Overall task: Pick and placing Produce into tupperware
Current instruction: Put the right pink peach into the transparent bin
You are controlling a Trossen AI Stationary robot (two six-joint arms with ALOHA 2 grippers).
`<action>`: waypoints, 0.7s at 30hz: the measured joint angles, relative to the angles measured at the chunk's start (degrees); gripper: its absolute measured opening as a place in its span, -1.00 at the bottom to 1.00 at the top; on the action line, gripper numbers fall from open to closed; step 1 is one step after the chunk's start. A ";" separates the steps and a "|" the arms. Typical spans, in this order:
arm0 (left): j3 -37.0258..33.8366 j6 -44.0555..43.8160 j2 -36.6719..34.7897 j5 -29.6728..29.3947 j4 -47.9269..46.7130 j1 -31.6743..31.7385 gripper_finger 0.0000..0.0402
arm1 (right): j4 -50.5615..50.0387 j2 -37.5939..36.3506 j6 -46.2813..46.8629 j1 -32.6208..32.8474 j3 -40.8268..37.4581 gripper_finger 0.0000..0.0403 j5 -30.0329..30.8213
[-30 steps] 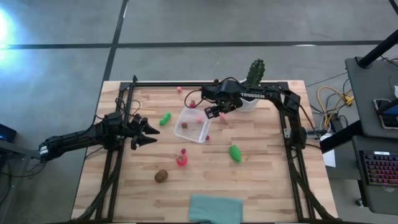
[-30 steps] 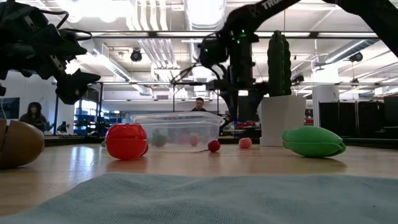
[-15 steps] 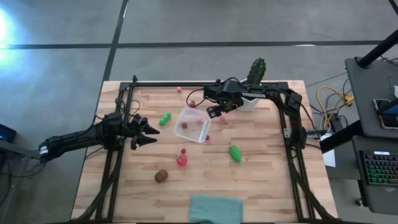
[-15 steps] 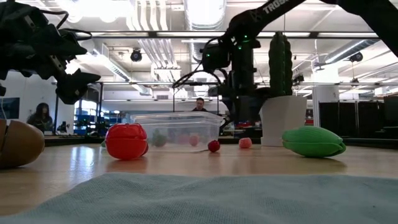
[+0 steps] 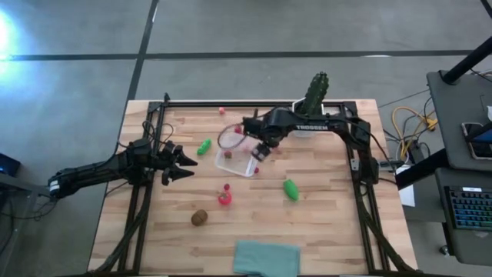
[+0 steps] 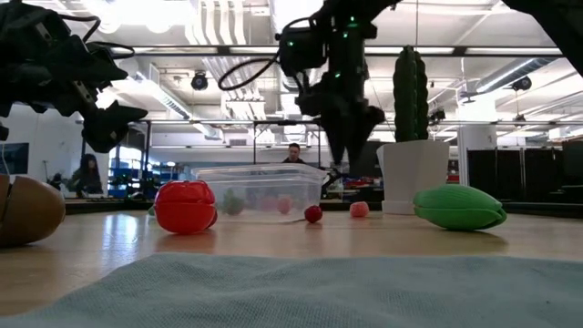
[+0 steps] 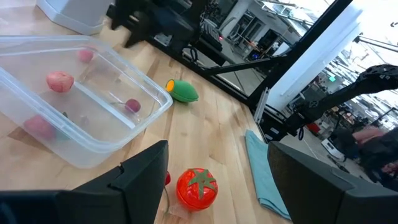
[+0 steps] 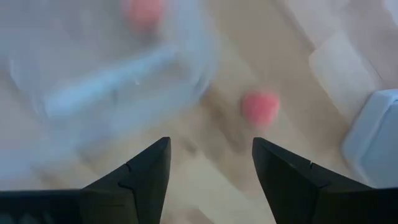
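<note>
The clear tupperware sits mid-table with a few small pink pieces inside. My right gripper hovers open and empty over its right edge; a pink piece lies on the wood beside the tupperware. My left gripper waits open to the tupperware's left. One green piece lies left of the tupperware, another to the right and nearer. The red tomato and the brown kiwi rest on the near side.
The tall cactus in its white pot stands by the far edge, close behind my right arm. A teal cloth lies at the near edge. A tiny red piece lies by the far frame bar. People show in the room behind.
My right gripper has swung from beside the white pot toward the table's left and near side, and now hangs over the tupperware's right edge, turned about. The produce and the tupperware have stayed in place.
</note>
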 joint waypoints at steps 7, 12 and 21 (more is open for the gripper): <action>-0.04 0.00 0.00 0.00 0.00 0.00 0.30 | -11.14 -0.02 -35.14 4.38 0.81 0.09 7.22; -0.04 0.00 -0.05 0.00 -0.02 0.00 0.30 | -9.44 -0.11 -46.93 5.54 0.81 0.09 19.16; -0.07 0.00 -0.07 0.00 -0.04 0.00 0.30 | -1.45 -0.11 -51.78 1.92 0.72 0.09 14.40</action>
